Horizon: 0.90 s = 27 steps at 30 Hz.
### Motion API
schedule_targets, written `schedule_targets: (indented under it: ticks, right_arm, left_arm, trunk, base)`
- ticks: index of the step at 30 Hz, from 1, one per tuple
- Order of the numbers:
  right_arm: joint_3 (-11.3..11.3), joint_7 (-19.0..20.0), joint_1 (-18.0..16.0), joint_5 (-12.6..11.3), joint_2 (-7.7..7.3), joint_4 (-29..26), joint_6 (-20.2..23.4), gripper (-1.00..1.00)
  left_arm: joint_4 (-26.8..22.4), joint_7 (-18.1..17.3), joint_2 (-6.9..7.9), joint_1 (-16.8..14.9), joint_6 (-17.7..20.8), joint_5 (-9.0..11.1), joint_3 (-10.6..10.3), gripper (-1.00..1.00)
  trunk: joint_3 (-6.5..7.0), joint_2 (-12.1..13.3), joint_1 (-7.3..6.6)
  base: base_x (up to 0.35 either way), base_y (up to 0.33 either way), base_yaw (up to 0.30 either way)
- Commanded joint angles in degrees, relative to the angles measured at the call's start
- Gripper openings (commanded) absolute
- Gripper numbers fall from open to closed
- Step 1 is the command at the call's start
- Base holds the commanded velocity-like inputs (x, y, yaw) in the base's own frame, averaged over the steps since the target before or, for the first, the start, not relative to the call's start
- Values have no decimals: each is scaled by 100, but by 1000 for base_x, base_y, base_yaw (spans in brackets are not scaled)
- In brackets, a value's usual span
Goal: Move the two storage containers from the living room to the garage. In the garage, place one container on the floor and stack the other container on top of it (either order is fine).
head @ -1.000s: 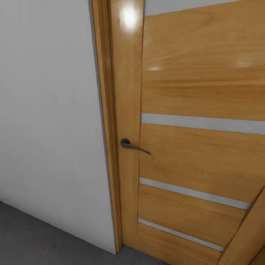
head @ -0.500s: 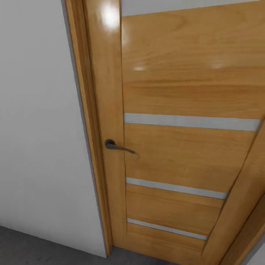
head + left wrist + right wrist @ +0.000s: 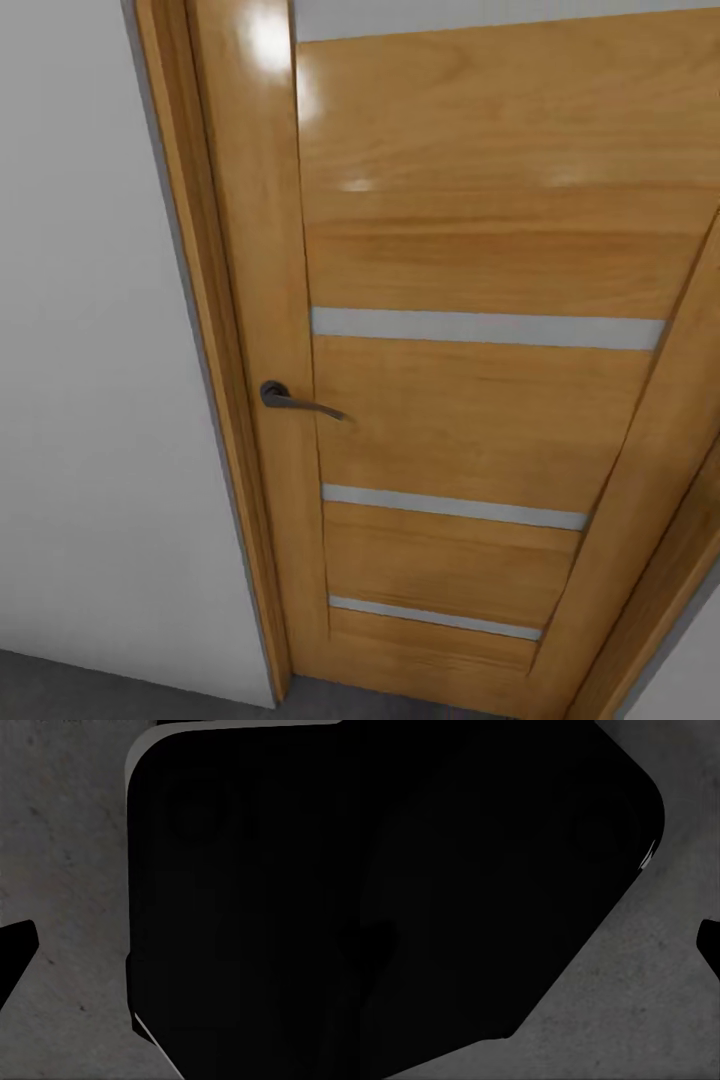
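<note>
— What is seen ahead from the head view?

— A closed wooden door of honey-coloured grain is seen close up, crossed by three pale horizontal strips. A dark lever handle is mounted on its left stile, the lever pointing toward the door's middle. The door is set in a matching wooden frame, and a plain grey-white wall is found to the left of the frame. A further sliver of pale wall is glimpsed at the lower right corner. The way forward is blocked by the door.

— And underfoot?

— A strip of dark grey floor is seen along the base of the wall and door. The same mottled concrete is shown in the left wrist view and the right wrist view.

— What can be said of each pincer?

— A large black body with a rounded corner is seen in the left wrist view, and a like one in the right wrist view; a small dark tip is seen at an edge of each picture. Whether either pincer is spread or pressed together cannot be told.

— Where are the storage containers?

— Their place cannot be told from these pictures.
</note>
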Motion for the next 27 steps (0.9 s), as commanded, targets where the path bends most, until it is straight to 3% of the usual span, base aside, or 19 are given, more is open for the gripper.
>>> schedule_targets:
  ticks: [1,15,27]
  right_arm:
    - [8,1,-1,-3,0,0,-15,100]
    - [8,1,-1,-3,0,0,-15,100]
    - [0,1,-1,-11,0,0,-14,100]
  left_arm:
    - [-2,7,-2,-1,-7,11,4,100]
    - [-2,1,-4,-1,-7,11,-2,100]
    - [-2,1,-4,-1,-7,11,1,100]
  trunk:
    - [-4,-2,1]
    - [-4,-2,1]
    - [-4,-2,1]
  base:
    - [134,0,-8]
    - [283,0,-1]
    - [45,0,-179]
